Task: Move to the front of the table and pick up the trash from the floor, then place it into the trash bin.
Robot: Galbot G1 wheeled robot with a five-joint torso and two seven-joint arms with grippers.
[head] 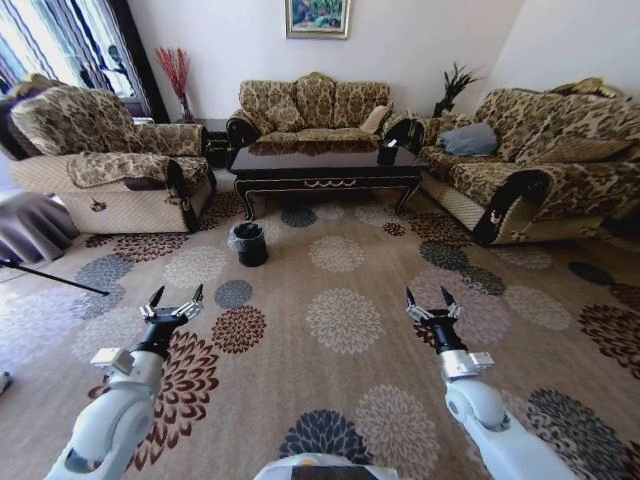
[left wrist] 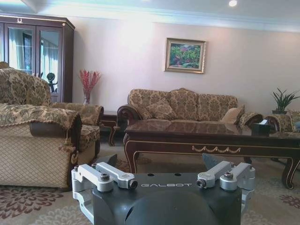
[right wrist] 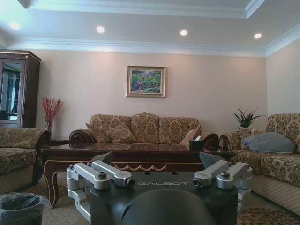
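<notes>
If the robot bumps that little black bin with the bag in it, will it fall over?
Probably easily. The trash bin looks small and light, standing free on the carpet, so a bump could tip or slide it. Its thin liner looks floppy.

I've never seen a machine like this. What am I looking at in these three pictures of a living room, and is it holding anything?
It is a wheeled robot with two arms. The wide picture comes from a camera on its head, looking down at the flower-patterned beige carpet. The left gripper and right gripper reach forward, both open and empty. The other two pictures come from cameras on each wrist, looking past the gripper's own metal fingers toward the glossy dark brown coffee table. A small black box sits on that table. The round black trash bin with its grey liner stands on the carpet before it.
</notes>
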